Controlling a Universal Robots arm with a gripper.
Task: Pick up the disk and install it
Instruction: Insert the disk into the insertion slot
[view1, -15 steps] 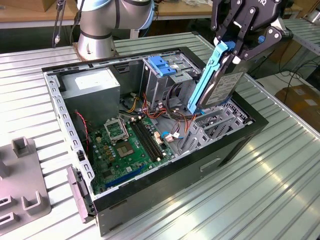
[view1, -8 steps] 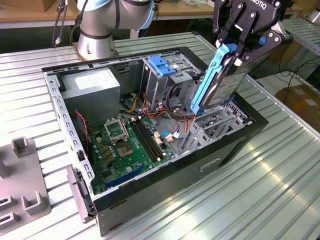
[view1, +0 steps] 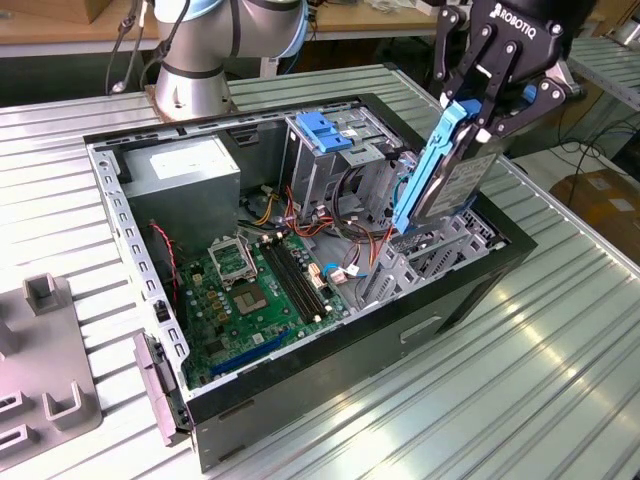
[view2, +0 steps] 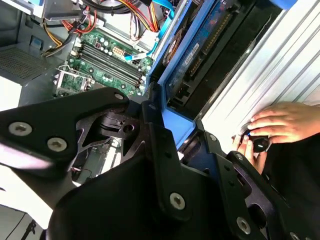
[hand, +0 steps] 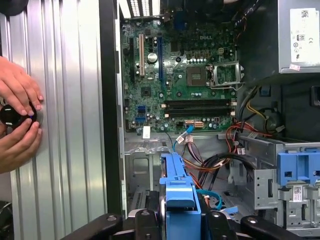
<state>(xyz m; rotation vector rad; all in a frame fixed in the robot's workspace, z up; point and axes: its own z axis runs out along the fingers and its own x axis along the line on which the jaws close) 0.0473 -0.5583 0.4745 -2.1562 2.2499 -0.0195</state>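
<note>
Pointing almost straight down, the gripper (view1: 480, 120) clamps the disk (view1: 452, 182) over the case (view1: 380, 365).

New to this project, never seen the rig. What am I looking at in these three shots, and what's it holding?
It is one robot arm working over an open computer case that lies on a ribbed metal table. The exterior view is shot from off the arm; both wrist views come from cameras riding on the arm. The gripper is shut on the disk, a grey drive with blue rails, held tilted over the case at the exterior view's right. Inside the case are a green motherboard and a metal drive cage with a blue handle. In both wrist views a person's hands rest on the table beside the case.
</note>
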